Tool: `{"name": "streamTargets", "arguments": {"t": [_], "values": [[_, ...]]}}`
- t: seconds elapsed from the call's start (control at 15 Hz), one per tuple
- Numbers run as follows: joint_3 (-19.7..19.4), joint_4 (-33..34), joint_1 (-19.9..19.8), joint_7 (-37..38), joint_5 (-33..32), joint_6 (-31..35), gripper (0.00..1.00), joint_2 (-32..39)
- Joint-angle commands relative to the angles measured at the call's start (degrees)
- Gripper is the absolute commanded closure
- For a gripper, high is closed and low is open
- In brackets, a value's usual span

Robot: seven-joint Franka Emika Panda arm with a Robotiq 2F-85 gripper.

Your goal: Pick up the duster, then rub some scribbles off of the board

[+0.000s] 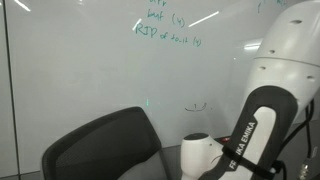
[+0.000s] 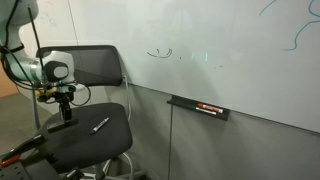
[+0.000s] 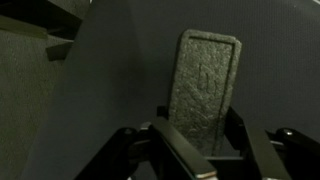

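In the wrist view the duster (image 3: 205, 85), a dark block with a rough grey felt face, is held just above the black chair seat (image 3: 110, 90). My gripper (image 3: 207, 150) is shut on its near end, one finger (image 3: 180, 150) on each long side. In an exterior view the gripper (image 2: 62, 120) reaches down to the seat (image 2: 100, 135); the duster is a small dark block there. The board (image 2: 230, 40) is a large glossy white wall. The scribbles, a small dark arc with a tick, show in both exterior views (image 2: 160, 53) (image 1: 195, 105), well away from the gripper.
The chair's mesh back (image 2: 95, 65) stands between the seat and the board. A ledge on the wall carries thin markers in red and white. Rows of teal handwriting (image 1: 165, 30) sit high on the board. The arm's white and black links (image 1: 262, 125) fill one side.
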Motion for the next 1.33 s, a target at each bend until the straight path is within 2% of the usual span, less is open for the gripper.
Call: {"name": "streamTargets", "arguments": {"t": [0.0,0.27,0.47,0.6,0.87,0.93,1.27], "values": [[-6.8,-10.4,6.8,2.6,-8.7,2.8,0.68,-12.1],[-16.1,-10.8,10.8,2.4,-25.3,0.5,0.68,-17.6],[-20.1,-9.4,11.0,3.3,-38.0,-0.2,0.68,-20.7],[-21.5,-7.8,10.1,4.5,-46.7,-0.8,0.68,-22.0],[-18.2,-2.9,4.5,5.9,-60.5,-3.5,0.68,-23.1],[-22.3,-2.1,8.5,5.3,-61.5,-3.6,0.68,-23.0],[-25.8,2.2,10.3,12.4,-78.1,-8.1,0.68,-25.8]]}}
